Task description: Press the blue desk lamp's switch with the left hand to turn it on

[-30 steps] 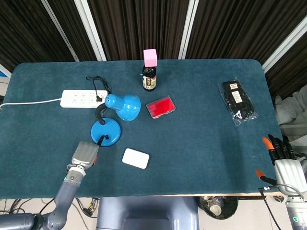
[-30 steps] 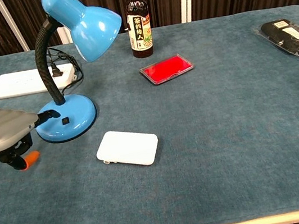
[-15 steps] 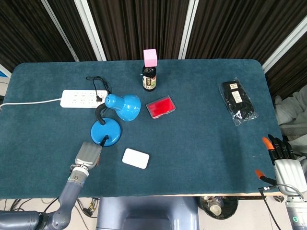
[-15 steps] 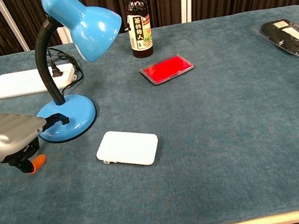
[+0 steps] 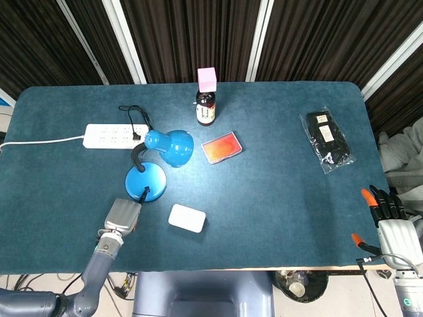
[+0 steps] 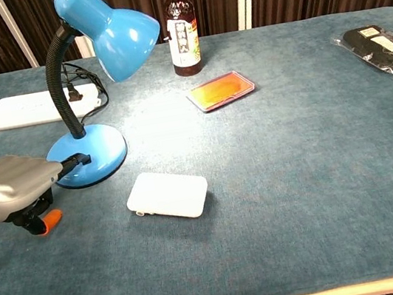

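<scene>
The blue desk lamp stands at the left of the table and is lit; its shade throws a warm patch onto the cloth. Its round base carries the switch on the front left side. My left hand lies low beside the base, one dark fingertip stretched onto the base at the switch, the other fingers curled under. From above, the left hand sits just in front of the lamp base. My right hand hangs off the table's front right corner, holding nothing.
A white power strip with the lamp's black cord lies behind the base. A white flat box sits right of my left hand. A dark bottle topped by a pink cube, a red case and a black packet lie farther off.
The lamp has come on: the cloth, the red case and the bottle are now lit warm. My left fingertip slid right and down along the lamp base. The right hand has not moved.
</scene>
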